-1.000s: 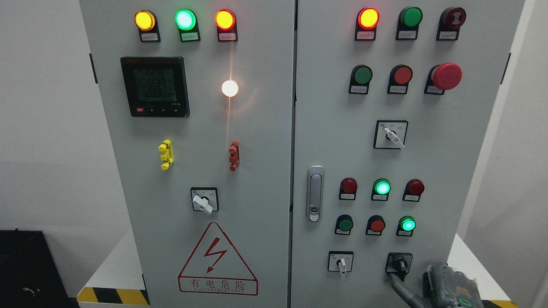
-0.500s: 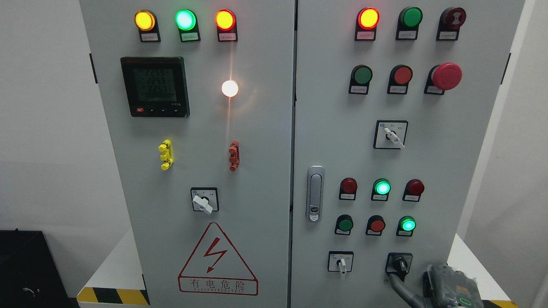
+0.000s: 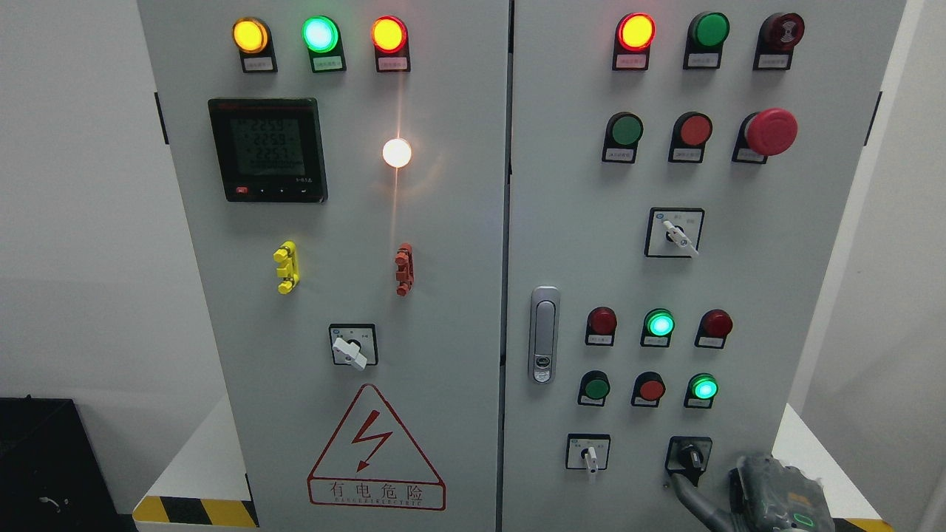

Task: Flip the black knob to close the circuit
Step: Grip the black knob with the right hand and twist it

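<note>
Presently: right hand (image 3: 768,491) just below-right of black knob (image 3: 690,456), one finger (image 3: 684,491) extended toward it, holding nothing. Step: approach. Next: contact, turn.

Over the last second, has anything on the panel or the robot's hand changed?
Nothing visibly moved. The right hand sits at the same spot in the lower right corner, one finger reaching up just below the black knob, which points as before. The lamps are lit as they were; only the meter digits flicker.
</note>
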Action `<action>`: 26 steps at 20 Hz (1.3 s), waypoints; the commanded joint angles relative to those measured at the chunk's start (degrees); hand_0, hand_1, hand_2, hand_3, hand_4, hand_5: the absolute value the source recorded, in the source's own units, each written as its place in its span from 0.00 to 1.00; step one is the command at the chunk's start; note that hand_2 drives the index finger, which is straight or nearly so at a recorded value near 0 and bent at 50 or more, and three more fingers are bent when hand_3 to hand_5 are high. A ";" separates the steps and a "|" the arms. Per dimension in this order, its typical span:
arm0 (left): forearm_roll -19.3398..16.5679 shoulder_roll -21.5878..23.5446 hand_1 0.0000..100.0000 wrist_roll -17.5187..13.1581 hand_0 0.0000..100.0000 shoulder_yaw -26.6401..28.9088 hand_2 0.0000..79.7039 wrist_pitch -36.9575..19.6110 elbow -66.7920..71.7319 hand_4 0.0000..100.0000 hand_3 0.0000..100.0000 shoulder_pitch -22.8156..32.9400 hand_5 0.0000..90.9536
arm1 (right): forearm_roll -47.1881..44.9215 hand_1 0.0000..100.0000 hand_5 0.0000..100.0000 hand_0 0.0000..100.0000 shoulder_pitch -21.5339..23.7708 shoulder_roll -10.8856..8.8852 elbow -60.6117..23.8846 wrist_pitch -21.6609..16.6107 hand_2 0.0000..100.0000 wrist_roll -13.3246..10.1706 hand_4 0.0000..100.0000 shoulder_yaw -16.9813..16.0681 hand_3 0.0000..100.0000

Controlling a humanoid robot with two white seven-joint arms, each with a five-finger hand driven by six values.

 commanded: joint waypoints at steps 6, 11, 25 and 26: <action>0.00 0.00 0.56 0.04 0.12 0.00 0.00 0.00 0.00 0.00 0.00 0.00 0.00 | -0.07 0.00 0.98 0.00 -0.12 -0.07 0.19 -0.27 0.93 0.12 0.97 -4.08 1.00; 0.00 0.00 0.56 0.04 0.12 0.00 0.00 0.00 0.00 0.00 0.00 0.00 0.00 | -0.07 0.00 0.98 0.00 -0.47 0.01 0.19 -0.35 0.93 0.20 0.97 -4.52 1.00; 0.00 0.00 0.56 0.04 0.12 0.00 0.00 0.00 0.00 0.00 0.00 0.00 0.00 | -0.42 0.00 0.98 0.00 -1.53 0.01 0.02 -0.62 0.92 0.12 0.97 -5.13 1.00; 0.00 0.00 0.56 0.04 0.12 0.00 0.00 0.00 0.00 0.00 0.00 0.00 0.00 | -0.42 0.00 0.98 0.00 -1.53 0.01 0.02 -0.62 0.92 0.20 0.97 -5.13 1.00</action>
